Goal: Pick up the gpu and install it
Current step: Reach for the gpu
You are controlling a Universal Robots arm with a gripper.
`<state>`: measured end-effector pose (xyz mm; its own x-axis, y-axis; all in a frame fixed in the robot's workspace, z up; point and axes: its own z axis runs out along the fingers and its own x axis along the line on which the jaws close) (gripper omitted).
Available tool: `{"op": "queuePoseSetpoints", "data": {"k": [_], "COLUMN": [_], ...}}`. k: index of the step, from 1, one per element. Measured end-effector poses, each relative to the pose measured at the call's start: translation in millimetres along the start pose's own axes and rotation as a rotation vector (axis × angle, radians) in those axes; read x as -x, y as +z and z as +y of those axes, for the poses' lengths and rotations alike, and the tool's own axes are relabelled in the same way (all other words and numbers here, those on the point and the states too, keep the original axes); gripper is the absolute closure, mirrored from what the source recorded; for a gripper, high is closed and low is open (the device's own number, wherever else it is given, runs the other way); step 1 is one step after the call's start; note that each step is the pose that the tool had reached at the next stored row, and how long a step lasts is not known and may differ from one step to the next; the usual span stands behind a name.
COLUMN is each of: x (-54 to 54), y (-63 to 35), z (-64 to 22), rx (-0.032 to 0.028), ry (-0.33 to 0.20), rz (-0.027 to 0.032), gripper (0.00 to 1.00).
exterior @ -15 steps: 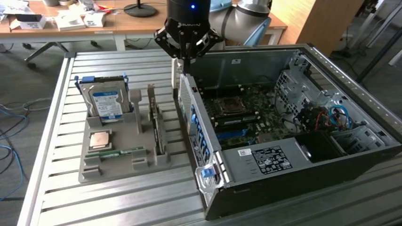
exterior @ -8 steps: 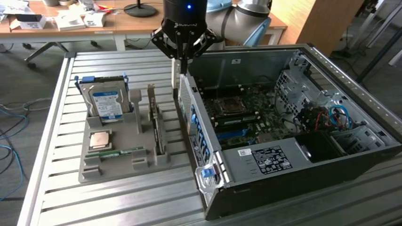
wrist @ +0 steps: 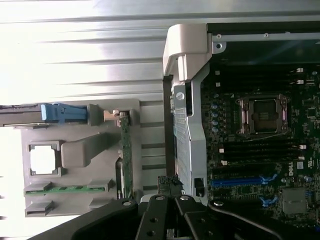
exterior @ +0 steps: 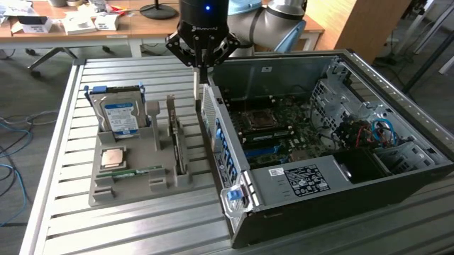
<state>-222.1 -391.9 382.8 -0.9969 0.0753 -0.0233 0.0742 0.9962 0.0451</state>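
Note:
The gpu (exterior: 176, 135) is a thin dark card that stands on edge in a slot of the grey parts tray (exterior: 135, 186), its metal bracket at the far end. From the wrist it is a narrow green strip (wrist: 126, 150) in the tray (wrist: 150, 115). My gripper (exterior: 202, 65) hangs high above the gap between the tray and the rear wall of the open computer case (exterior: 397, 111). Its fingers (wrist: 159, 200) are shut with nothing between them. The gpu lies a little to the exterior view's left of the gripper and well below it.
The tray also holds a hard drive (exterior: 120, 114), a processor (exterior: 114, 158) and a green memory stick (exterior: 131, 172). Inside the case lies the motherboard (wrist: 260, 150) with a blue card slot (wrist: 235, 181). A beige latch piece (wrist: 185, 50) caps the rear wall.

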Motion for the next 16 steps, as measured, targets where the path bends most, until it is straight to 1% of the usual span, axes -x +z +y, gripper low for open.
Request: {"op": "queuePoseSetpoints", "data": {"k": [11, 16], "x": [-11.1, -11.7], "y": [1.0, 1.0], "z": [0.5, 0.5], "rx": [0.0, 0.0001], "ry": [0.0, 0.0], "rz": [0.0, 0.0], "gripper": [0.89, 0.89]}}
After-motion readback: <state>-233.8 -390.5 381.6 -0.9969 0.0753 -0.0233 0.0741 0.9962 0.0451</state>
